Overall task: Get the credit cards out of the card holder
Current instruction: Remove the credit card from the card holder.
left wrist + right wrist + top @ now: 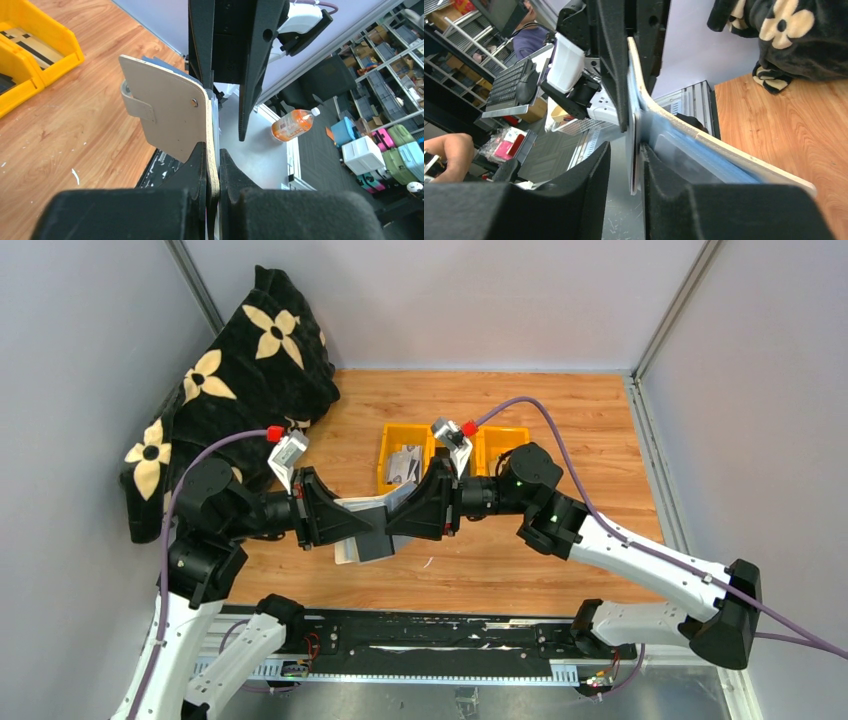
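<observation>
Here left claw (212, 165) grasps the card holder and right claw (626, 165) is closing on a card edge before yellow bins (455, 452).

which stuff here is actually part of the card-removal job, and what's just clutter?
In the job:
- card holder, held up between both arms
- left gripper, fingers clamped on its beige flap
- right gripper, fingers closing on a thin card edge at the holder's inner side
- cards lying in the yellow bins

Lying about:
- black floral fabric
</observation>
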Controlling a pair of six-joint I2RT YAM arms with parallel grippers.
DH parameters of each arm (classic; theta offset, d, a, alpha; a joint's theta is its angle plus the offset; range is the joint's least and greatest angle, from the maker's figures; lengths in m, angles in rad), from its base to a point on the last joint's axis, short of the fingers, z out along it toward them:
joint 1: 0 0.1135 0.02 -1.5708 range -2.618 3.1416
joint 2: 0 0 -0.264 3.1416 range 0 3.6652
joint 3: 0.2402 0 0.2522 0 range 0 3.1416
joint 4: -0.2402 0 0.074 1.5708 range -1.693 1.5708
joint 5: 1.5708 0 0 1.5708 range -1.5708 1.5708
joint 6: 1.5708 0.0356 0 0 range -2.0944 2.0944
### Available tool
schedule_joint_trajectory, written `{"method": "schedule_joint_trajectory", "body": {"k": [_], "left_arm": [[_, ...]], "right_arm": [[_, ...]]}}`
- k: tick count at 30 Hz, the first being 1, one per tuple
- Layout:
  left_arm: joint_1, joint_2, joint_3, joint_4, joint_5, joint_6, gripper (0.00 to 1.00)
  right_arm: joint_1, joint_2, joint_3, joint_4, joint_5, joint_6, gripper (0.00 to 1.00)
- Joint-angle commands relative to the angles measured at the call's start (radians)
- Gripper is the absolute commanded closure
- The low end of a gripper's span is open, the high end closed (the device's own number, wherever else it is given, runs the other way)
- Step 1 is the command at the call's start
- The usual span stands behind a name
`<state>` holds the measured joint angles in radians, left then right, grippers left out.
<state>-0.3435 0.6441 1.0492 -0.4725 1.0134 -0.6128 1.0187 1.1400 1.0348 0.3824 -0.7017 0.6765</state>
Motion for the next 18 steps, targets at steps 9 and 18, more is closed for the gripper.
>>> {"method": "schedule_joint_trajectory", "body": {"k": [9, 18], "left_arm": [[-0.005, -0.006, 0.003, 0.080, 0.031, -0.026, 0.83], [-0.004, -0.040, -0.048, 0.209, 0.127, -0.148, 0.68]], "right_arm": [[0.026, 0.031, -0.071, 0.128, 0.216, 0.050, 1.00], [-0.012, -0.056, -0.197, 0.283, 0.212, 0.104, 1.00]]}}
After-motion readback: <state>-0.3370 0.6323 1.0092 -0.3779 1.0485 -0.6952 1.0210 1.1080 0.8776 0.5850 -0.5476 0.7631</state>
